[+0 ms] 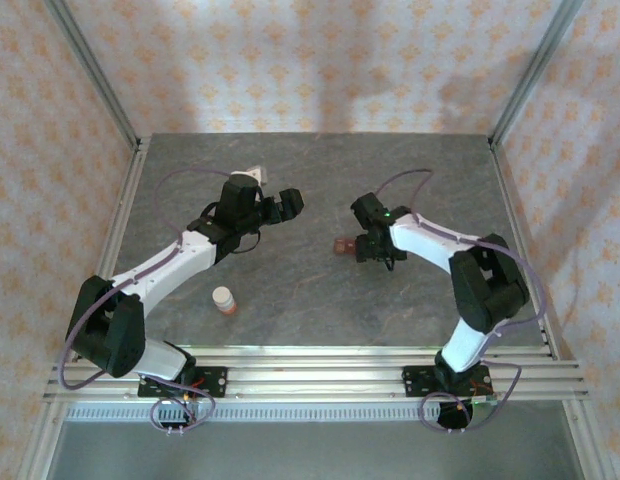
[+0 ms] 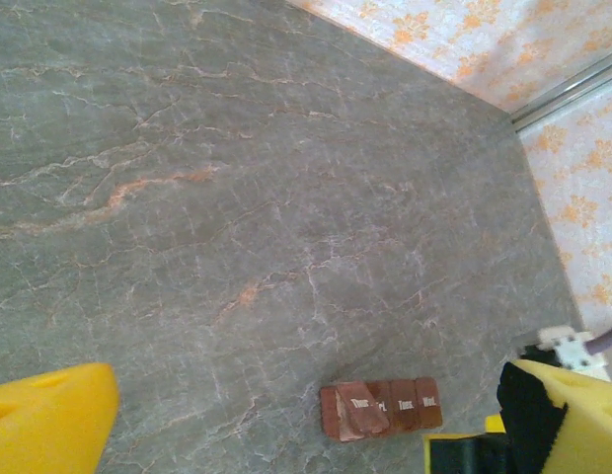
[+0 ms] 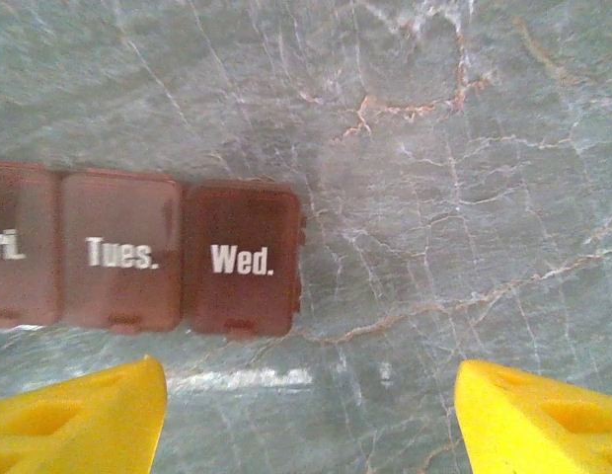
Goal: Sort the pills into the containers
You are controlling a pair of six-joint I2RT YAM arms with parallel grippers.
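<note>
The containers [image 1: 342, 245] are a dark red-brown strip lying on the grey table near the middle. In the left wrist view the containers [image 2: 405, 405] show four compartments, and one lid near the left end stands raised. In the right wrist view the containers [image 3: 118, 257] show shut lids marked "Tues." and "Wed.". My right gripper [image 1: 368, 250] hovers just right of the strip. This right gripper [image 3: 311, 395] is open, with bare table between its yellow fingers [image 3: 79, 415]. My left gripper [image 1: 290, 203] is open wide, well left of the strip; between the left gripper [image 2: 311, 420] fingers nothing is held. The pills are out of view.
A small orange bottle with a white cap [image 1: 223, 300] stands upright near the front left, beside the left arm. Patterned walls and metal frame posts enclose the table [image 1: 310, 170] on three sides.
</note>
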